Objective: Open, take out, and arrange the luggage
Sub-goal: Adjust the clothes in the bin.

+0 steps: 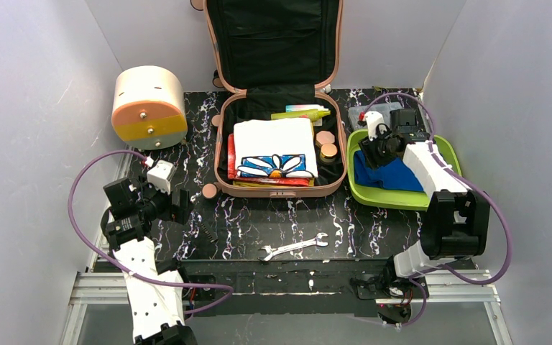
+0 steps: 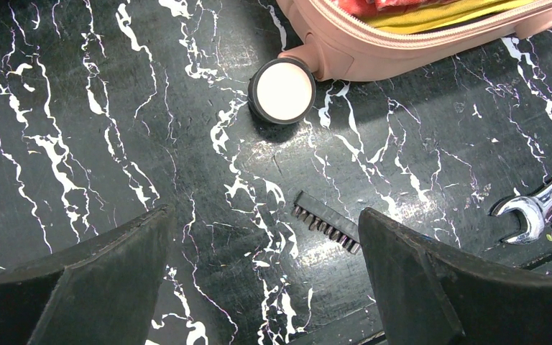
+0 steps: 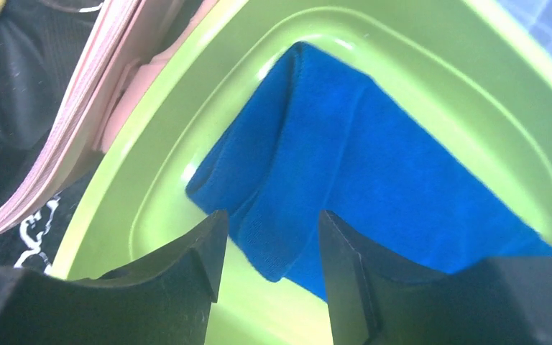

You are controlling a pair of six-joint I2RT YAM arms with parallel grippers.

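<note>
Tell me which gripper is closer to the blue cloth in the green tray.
Right. The right gripper hangs directly over the blue cloth; the left gripper hovers over the table on the other side of the luggage.

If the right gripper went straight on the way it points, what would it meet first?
Most likely the blue cloth in the green tray, just beyond the right gripper; depth is unclear.

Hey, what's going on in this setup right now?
Two robot arms are unpacking a pink suitcase, which lies open on the table with a folded white daisy-print cloth and other items inside. The right gripper hangs over a blue cloth lying in the green tray beside the suitcase, jaws apart. The left gripper is open and empty, hovering over the table near a suitcase wheel.
</note>
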